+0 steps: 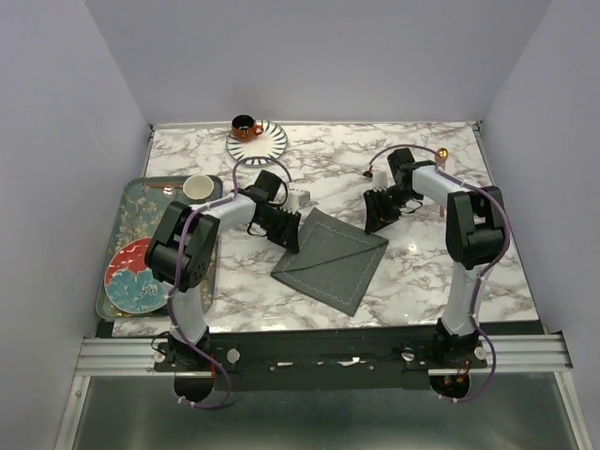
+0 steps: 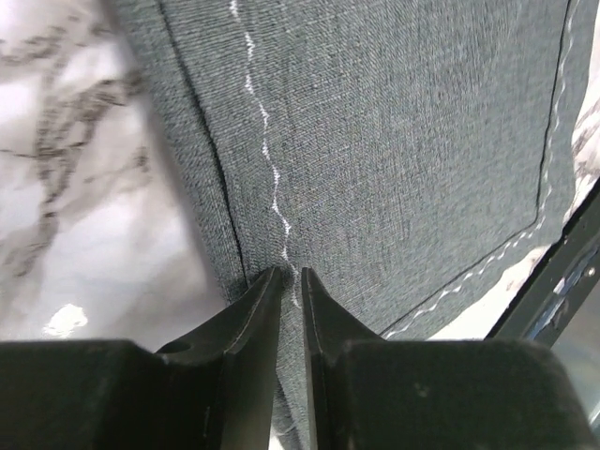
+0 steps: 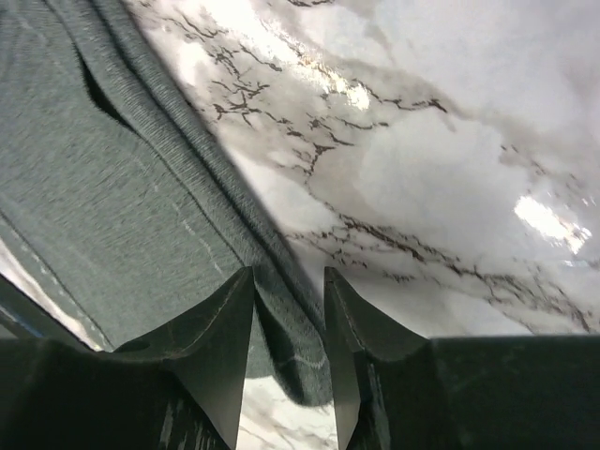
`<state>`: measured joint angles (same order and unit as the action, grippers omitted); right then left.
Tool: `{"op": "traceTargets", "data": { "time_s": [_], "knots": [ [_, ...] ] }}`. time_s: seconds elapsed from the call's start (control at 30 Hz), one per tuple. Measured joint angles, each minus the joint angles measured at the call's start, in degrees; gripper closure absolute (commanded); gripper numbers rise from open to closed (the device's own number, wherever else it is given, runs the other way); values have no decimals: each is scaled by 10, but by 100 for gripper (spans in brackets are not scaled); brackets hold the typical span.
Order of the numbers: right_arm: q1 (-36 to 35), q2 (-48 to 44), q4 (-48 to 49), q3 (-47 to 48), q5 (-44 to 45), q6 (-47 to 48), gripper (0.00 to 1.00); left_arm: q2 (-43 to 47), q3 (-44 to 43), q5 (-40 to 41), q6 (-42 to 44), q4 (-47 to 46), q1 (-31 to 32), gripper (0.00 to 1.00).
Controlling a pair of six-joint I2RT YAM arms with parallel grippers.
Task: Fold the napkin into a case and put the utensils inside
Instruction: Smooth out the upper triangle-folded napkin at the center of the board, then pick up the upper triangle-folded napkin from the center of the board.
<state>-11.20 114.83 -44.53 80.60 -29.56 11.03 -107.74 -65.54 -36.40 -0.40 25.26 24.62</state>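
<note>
The dark grey napkin (image 1: 330,258) lies folded into a slanted rectangle on the marble table, a diagonal fold line across it. My left gripper (image 1: 286,234) is at the middle of its left edge. In the left wrist view its jaws (image 2: 291,272) stand slightly open, and the napkin's (image 2: 394,141) stitched hem runs loose through the narrow gap. My right gripper (image 1: 378,220) is at the back right corner. Its jaws (image 3: 289,272) are open, with the napkin's (image 3: 112,187) folded edge lying slack between them. A gold utensil (image 1: 442,154) lies at the far right, behind the right arm.
A patterned tray (image 1: 117,246) on the left holds a white cup (image 1: 198,187) and a red flowered plate (image 1: 134,274). An orange cup on a striped saucer (image 1: 267,145) stands at the back. Grey walls close in the table on three sides.
</note>
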Motion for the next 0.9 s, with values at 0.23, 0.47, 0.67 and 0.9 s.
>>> {"op": "traceTargets", "data": {
  "time_s": [0.23, 0.47, 0.67, 0.9],
  "knots": [
    [-34, 18, -14, 16, 9, 33, 57, 26, 38, -2, 6, 17, 29, 72],
    [-43, 10, -34, 16, 3, 31, 40, 89, 80, 2, 30, 38, 25, 64],
    [4, -39, -55, 16, -23, -3, 40, 102, 1, 3, 86, 23, 41, 50],
    [80, -81, -55, -43, -70, -61, 43, 36, -121, 2, 166, -37, 110, 45]
  ]
}}
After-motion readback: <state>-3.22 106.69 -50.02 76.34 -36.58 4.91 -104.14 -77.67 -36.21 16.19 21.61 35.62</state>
